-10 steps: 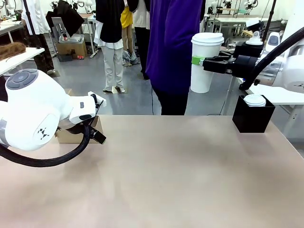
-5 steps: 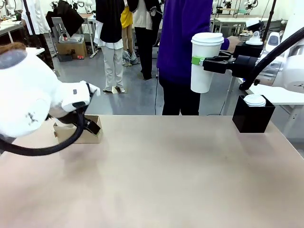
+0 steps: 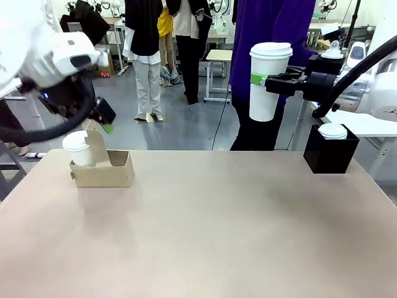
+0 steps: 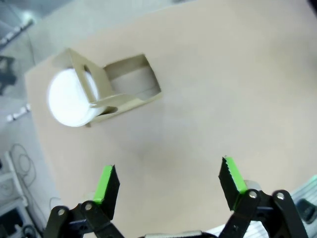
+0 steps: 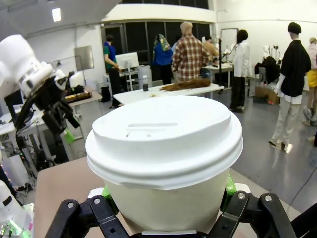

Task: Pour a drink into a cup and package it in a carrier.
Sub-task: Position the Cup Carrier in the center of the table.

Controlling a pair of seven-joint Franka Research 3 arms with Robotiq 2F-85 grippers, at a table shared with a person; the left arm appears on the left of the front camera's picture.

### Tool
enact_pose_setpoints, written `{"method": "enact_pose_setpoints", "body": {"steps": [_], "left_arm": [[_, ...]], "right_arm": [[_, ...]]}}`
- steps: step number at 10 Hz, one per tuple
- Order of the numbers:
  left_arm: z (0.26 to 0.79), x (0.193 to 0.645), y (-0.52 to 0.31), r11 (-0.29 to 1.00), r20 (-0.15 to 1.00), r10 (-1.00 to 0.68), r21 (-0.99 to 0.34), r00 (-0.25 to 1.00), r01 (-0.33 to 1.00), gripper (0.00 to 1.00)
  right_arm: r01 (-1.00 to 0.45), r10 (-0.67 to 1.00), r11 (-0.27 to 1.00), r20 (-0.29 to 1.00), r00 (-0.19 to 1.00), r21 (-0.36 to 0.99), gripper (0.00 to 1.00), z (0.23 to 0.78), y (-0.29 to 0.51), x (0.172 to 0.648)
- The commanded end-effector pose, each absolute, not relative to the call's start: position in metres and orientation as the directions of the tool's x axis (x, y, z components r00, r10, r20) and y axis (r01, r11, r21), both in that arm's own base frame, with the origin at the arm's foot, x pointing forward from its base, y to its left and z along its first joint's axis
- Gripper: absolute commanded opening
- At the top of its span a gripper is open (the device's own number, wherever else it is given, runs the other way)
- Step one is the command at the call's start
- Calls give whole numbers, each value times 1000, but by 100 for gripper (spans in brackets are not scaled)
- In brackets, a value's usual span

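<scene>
Holding one tall white cup (image 3: 263,102) high up, fingers clamped on it, the right gripper (image 3: 259,79) is well apart from the one brown carrier (image 3: 115,175), where a second cup (image 3: 79,148) sits below the left gripper (image 4: 168,183), fingers wide apart, and a stack of white lids sits in one black box (image 3: 329,156).

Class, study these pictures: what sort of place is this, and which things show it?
Probably a robotics lab, not a café: the right gripper holds a lidded cup aloft, the left gripper hangs open above a table with a carrier, and workbenches with a monitor stand behind.
</scene>
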State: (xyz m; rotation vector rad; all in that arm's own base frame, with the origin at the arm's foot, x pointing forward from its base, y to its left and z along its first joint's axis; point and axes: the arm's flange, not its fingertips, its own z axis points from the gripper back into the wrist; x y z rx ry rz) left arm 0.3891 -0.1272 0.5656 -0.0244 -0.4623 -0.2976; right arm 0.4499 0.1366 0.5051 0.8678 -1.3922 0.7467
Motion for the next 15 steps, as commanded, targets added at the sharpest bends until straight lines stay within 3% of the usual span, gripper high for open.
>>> {"method": "enact_pose_setpoints", "body": {"steps": [1, 5, 11, 12, 13, 14, 15], "left_arm": [[573, 428, -115, 981, 402, -181, 6, 898, 195, 100], [552, 498, -80, 996, 315, -71, -33, 946, 86, 100], [516, 541, -76, 1000, 256, -13, 15, 967, 9, 100], [514, 543, -76, 1000, 251, -11, 19, 968, 7, 90], [512, 544, -76, 1000, 253, -6, 24, 967, 0, 42], [512, 544, -76, 1000, 250, -4, 28, 968, -3, 32], [512, 544, -76, 1000, 248, 0, 28, 969, -7, 0]], "right_arm": [[-863, -58, 501, 997, 47, 70, 88, 508, 139, 450], [-863, -58, 501, 997, 47, 70, 88, 508, 139, 450], [-863, -58, 501, 997, 47, 70, 88, 508, 139, 450], [-863, -58, 501, 997, 47, 70, 88, 508, 139, 450], [-863, -58, 501, 997, 47, 70, 88, 508, 139, 450], [-863, -58, 501, 997, 47, 70, 88, 508, 139, 450], [-863, -58, 501, 997, 47, 70, 88, 508, 139, 450]]}}
